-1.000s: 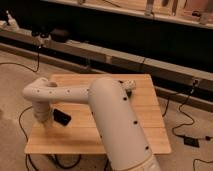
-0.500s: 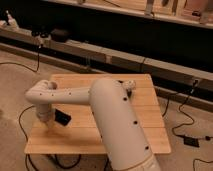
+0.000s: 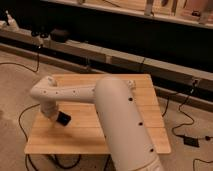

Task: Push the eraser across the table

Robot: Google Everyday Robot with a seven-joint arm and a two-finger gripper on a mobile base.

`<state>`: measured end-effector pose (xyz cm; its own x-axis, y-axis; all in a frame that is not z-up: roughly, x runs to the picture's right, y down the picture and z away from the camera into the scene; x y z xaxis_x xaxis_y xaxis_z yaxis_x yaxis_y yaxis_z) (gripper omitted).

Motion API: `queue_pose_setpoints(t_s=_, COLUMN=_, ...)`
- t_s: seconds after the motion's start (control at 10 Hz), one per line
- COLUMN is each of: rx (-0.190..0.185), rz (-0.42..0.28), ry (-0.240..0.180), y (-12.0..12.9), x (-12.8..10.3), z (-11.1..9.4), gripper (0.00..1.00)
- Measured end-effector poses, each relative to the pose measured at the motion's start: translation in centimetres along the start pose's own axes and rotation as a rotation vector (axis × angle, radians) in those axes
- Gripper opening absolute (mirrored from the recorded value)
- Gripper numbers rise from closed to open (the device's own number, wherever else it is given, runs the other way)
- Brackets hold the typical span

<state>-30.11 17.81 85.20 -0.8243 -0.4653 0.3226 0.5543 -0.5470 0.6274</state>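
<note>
1. The gripper [image 3: 52, 115], fingers together, hangs low over the left part of the table [image 3: 85, 131]
2. The eraser [image 3: 64, 118] lies just to its right; whether they touch is unclear
3. Press squarely on the eraser's near edge, staying low
4. Drive slowly and straight so it slides without pivoting away

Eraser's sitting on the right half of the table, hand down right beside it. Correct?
Not quite. The camera view shows the eraser on the left part of the table, not the right half. The rest holds: the hand is down right beside it, just to its left.
</note>
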Motion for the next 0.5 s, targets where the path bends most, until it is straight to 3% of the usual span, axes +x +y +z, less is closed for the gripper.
queue_pose_setpoints(t_s=0.5, rx=-0.002, rz=-0.002, ry=0.0, y=0.02, x=0.01, z=0.03, gripper=0.0)
